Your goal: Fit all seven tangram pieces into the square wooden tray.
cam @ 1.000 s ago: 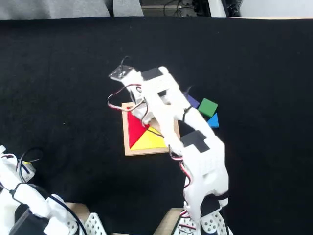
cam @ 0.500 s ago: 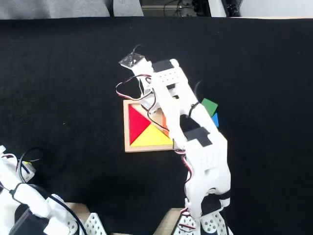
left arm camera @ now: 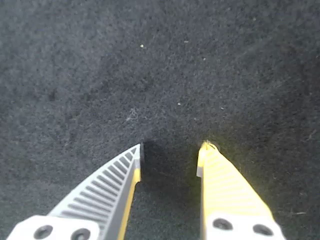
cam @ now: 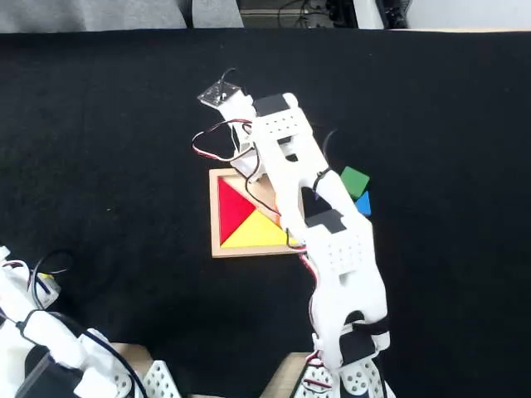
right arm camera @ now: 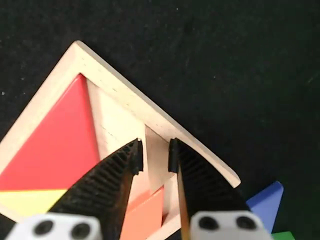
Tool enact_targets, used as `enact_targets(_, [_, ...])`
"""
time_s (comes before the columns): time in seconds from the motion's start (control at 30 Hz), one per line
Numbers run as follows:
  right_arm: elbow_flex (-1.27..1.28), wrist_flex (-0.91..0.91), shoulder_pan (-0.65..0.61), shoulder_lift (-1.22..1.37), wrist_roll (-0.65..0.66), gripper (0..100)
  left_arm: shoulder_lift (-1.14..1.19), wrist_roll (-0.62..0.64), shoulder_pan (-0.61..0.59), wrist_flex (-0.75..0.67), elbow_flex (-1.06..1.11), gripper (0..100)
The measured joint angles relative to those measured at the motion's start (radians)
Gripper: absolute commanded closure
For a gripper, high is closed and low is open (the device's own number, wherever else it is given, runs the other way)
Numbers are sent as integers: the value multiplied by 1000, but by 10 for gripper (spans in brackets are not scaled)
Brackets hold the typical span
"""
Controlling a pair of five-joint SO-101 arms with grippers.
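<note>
Hovering right claw (right arm camera: pixel 152 152) over tray rim (right arm camera: pixel 150 114)

obstacle: right arm (cam: pixel 286 157) over tray (cam: pixel 213 217) | gap: bare floor strip (right arm camera: pixel 117 125)

Right arm (cam: pixel 344 257) outstretched, left fingers (left arm camera: pixel 222 185) parted

A black-clothed table (cam: pixel 99 124) spreads wide, with grey fabric (cam: pixel 91 12) and dark cables (cam: pixel 323 10) beyond its far edge.
</note>
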Motion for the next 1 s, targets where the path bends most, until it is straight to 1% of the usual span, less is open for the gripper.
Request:
enact_targets(0.13, [-87, 60, -21, 48, 0, 897, 0, 0, 0, 0, 0, 809])
enact_targets(0.33, [-140, 186, -107, 66, 0, 898, 0, 0, 0, 0, 0, 809])
enact_targets(0.5, [-140, 269, -150, 68, 0, 969, 0, 0, 0, 0, 0, 809])
enact_targets(0.7, [-184, 311, -149, 37, 0, 966, 0, 0, 0, 0, 0, 809])
enact_targets(0.9, [-61, 308, -149, -51, 0, 988, 0, 0, 0, 0, 0, 809])
enact_targets(1.0, [-12, 290, -112, -55, 0, 988, 0, 0, 0, 0, 0, 809])
